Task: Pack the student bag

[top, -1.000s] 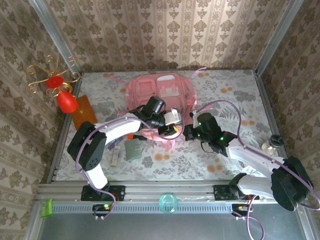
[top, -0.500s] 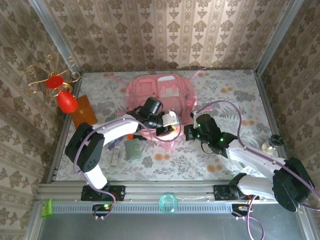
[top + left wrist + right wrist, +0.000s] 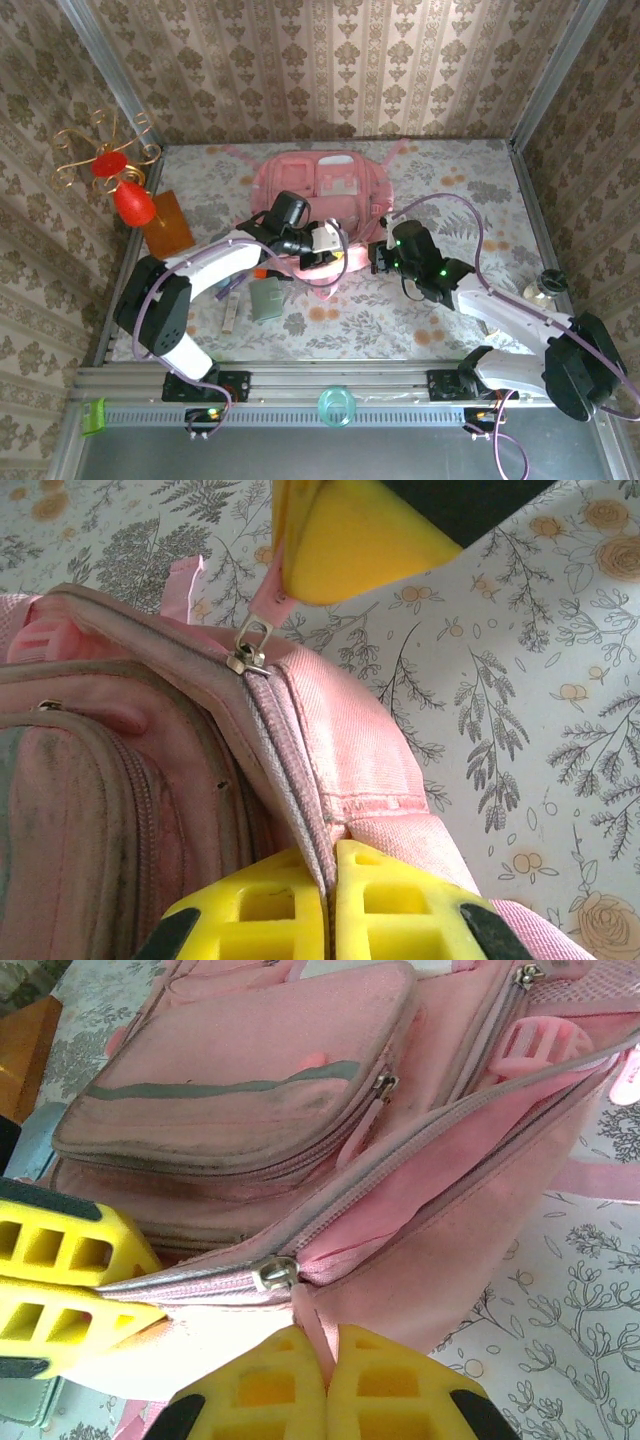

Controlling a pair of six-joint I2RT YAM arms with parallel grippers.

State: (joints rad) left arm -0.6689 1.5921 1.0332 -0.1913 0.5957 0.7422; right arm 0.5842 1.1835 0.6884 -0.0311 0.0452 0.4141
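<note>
Pink student bag (image 3: 322, 185) lies flat at the middle back of the floral worktop (image 3: 470, 200), seen from above, with both arms meeting at its near edge. Left wrist view adds the grip: left tool (image 3: 330, 865) pressed together on the bag's zip seam. Right wrist view shows the right tool (image 3: 326, 1352) pinching the pink pull tab (image 3: 312, 1318) below the metal zip slider (image 3: 274, 1272), with pink lining visible along the parted zip.
</note>
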